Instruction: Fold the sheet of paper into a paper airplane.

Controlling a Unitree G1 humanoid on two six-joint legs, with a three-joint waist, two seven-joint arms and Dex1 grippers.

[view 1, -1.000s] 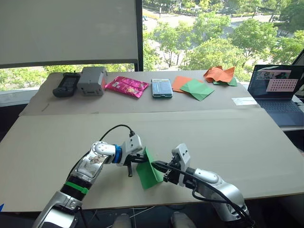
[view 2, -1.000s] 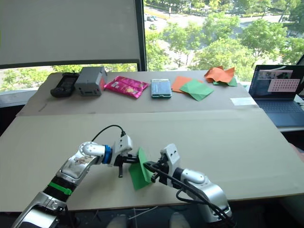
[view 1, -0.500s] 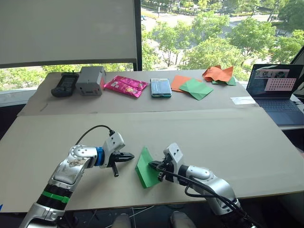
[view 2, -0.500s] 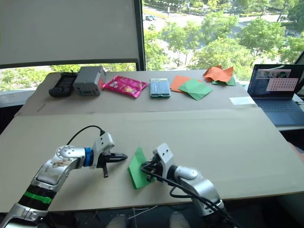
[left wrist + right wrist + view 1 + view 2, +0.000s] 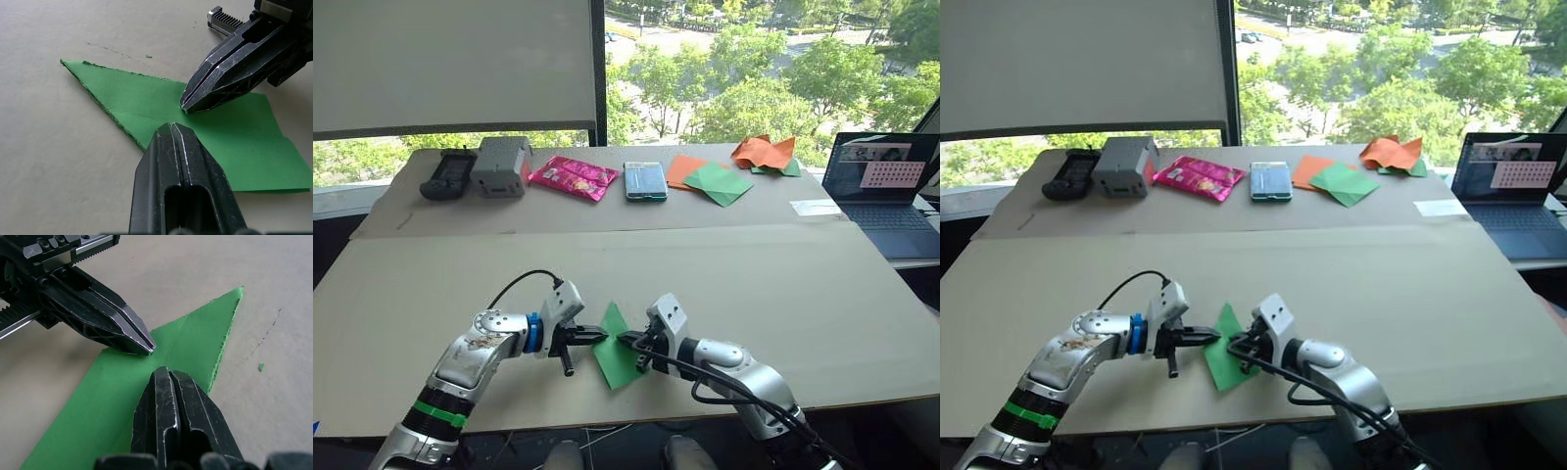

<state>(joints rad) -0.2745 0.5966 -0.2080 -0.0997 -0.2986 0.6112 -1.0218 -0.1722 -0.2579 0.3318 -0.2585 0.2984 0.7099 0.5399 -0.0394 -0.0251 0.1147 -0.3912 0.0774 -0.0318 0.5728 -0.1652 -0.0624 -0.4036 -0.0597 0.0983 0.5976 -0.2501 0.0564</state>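
The sheet of paper [image 5: 619, 367] is bright green and folded, with one end pointed. It lies flat on the near cardboard tabletop [image 5: 754, 284] between my two grippers. My left gripper [image 5: 601, 336] is shut, its tip resting on the sheet's left side. From the other side my right gripper [image 5: 625, 340] is also shut, and its tip presses on the paper. In the left wrist view my own shut gripper [image 5: 170, 126] meets the sheet [image 5: 146, 93] close to the right gripper [image 5: 185, 107]. In the right wrist view the two tips stand a finger-width apart on the sheet [image 5: 186, 340].
On the far table stand a black controller [image 5: 448, 174], a grey box [image 5: 503, 164], a pink packet [image 5: 575, 177], a teal box [image 5: 646, 181], flat orange and green sheets [image 5: 710, 179] and crumpled orange paper [image 5: 766, 151]. A laptop [image 5: 886, 191] sits at the right edge.
A second ago both grippers were at the sheet, which rested on the table with a folded flap standing up. The left drew away left, then came back to the sheet, which now lies flat.
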